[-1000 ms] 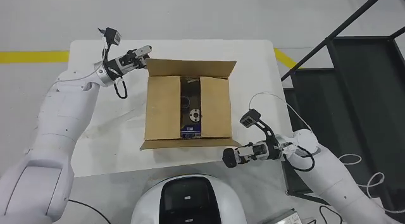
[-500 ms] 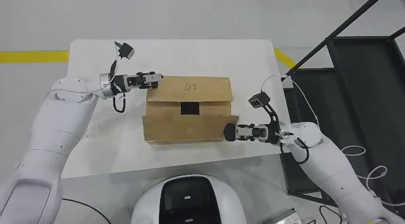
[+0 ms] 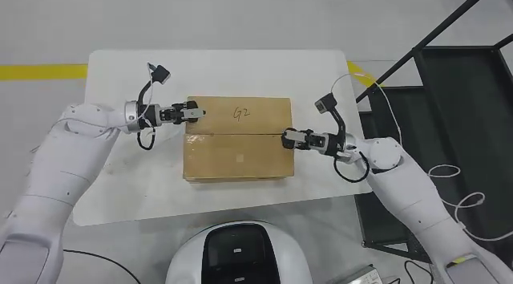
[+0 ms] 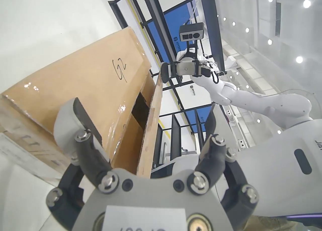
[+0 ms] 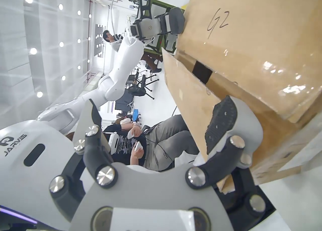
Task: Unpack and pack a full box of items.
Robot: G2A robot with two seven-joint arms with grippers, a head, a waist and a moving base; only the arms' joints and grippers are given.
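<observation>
— Pale grey floor, a yellow floor stripe (image 3: 40, 71) behind, a black metal frame (image 3: 465, 91) to the right. What's on your counter (image 3: 136, 196)?

— One brown cardboard box (image 3: 237, 156), rectangular, at the middle of the white counter. Its two long top flaps are folded in to a seam along the middle. The far flap has a handwritten mark (image 3: 240, 112) and a glossy sheen. A small dark square gap (image 5: 202, 72) shows at the seam.

— And your end effectors?

— My left end effector (image 3: 192, 112) is at the box's left end, spread wide and gripping nothing, with one grey-backed finger (image 4: 66, 121) close over the marked flap. My right end effector (image 3: 287, 139) is at the right end by the seam, also wide and empty, with its dark ribbed pad (image 5: 221, 118) by the cardboard.

— Anything in the way?

— The box itself stands between them. The near flap's raw edge sits slightly proud.
</observation>
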